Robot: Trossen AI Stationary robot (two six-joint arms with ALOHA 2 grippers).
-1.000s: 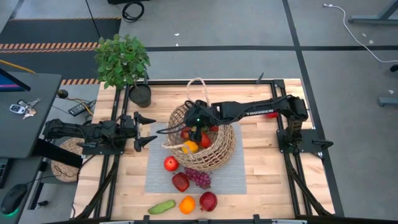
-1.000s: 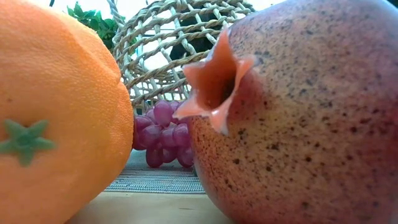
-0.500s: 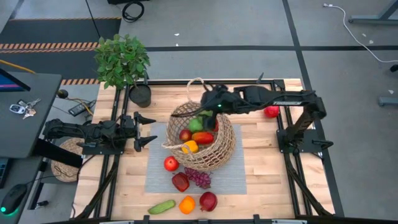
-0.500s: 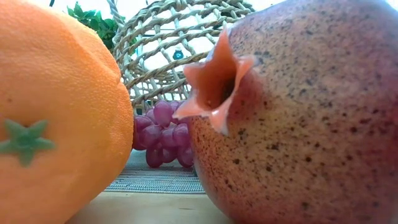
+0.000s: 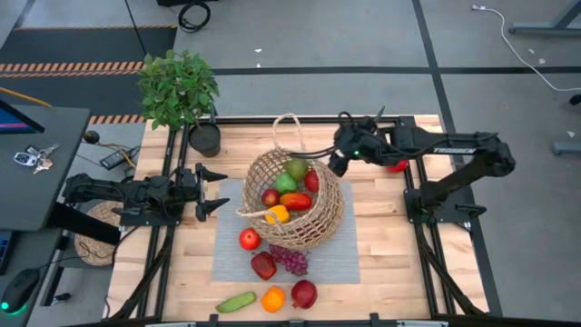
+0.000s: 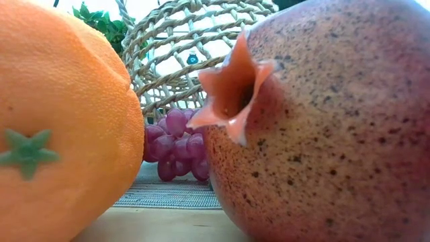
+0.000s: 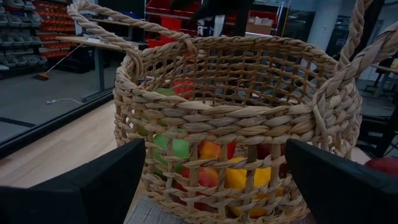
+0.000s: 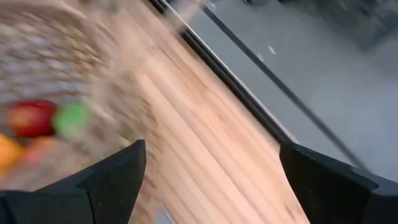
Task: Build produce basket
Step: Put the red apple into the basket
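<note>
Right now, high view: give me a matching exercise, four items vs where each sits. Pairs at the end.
Items:
1. green pear
2. cucumber
3. purple grapes
4. potted plant

Places:
A. on the bare wood at the table's near edge, beside the orange
B. at the table's far left corner
C. inside the basket
D. on the grey mat, just outside the basket's near side

Pairs: 1-C, 2-A, 3-D, 4-B
</note>
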